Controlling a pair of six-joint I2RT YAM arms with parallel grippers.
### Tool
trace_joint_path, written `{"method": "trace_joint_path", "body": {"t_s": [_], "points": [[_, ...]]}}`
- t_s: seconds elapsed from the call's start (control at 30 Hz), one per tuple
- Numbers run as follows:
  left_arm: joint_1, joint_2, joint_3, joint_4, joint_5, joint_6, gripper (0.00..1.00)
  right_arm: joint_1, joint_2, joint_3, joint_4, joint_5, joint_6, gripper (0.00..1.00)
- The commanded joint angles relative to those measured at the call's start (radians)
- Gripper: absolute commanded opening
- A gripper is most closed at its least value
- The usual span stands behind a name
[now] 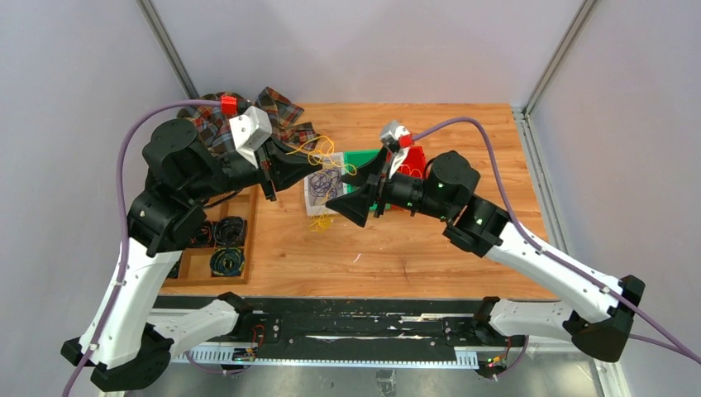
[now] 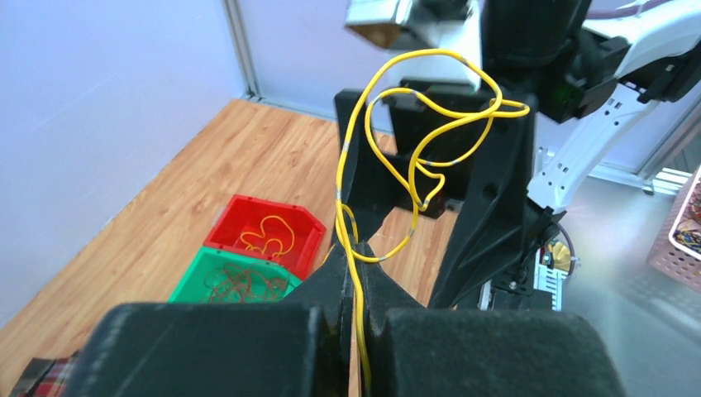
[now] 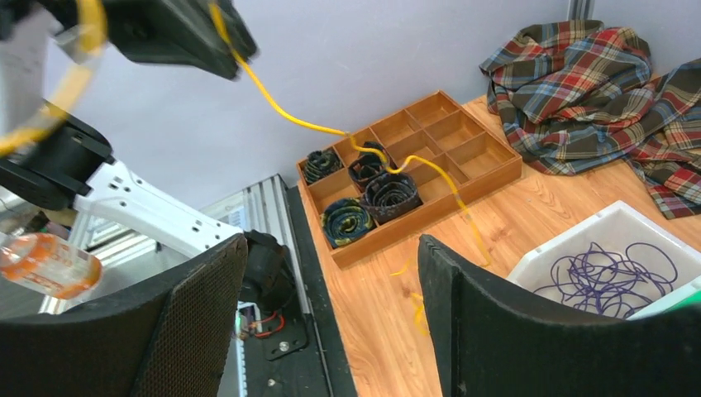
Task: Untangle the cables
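Note:
My left gripper [image 1: 307,160] is shut on a yellow cable [image 1: 321,151] and holds it above the table; in the left wrist view the cable [image 2: 430,112] loops up out of the closed fingertips [image 2: 357,248]. My right gripper [image 1: 354,203] is open and empty, just right of the hanging strand; its view shows the cable [image 3: 326,128] dangling from the left gripper ahead of the spread fingers [image 3: 331,244]. Purple cables [image 3: 612,277] lie in a white bin [image 1: 312,198]. A green bin [image 2: 190,281] holds brown cables, and a red bin [image 2: 310,222] holds a yellow one.
A wooden divided tray [image 1: 248,223] with dark coiled cords stands at the left. A plaid cloth [image 1: 277,107] lies at the back left. The tangled lower end of the held yellow cable is in front of the white bin.

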Motion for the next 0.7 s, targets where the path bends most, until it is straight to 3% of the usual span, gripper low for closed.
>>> {"method": "trace_joint_path", "body": {"t_s": [0.0,0.27,0.67], "points": [[-0.004,0.014,0.053,-0.023,0.059,0.001,0.01,0.039,0.067,0.032,0.056,0.015,-0.093,0.76],[-0.004,0.010,0.115,-0.062,0.123,-0.017,0.01,0.080,0.152,0.028,0.082,0.184,-0.165,0.76],[-0.004,0.005,0.178,-0.073,0.167,-0.042,0.01,0.079,0.128,-0.082,0.076,0.272,-0.156,0.56]]}}
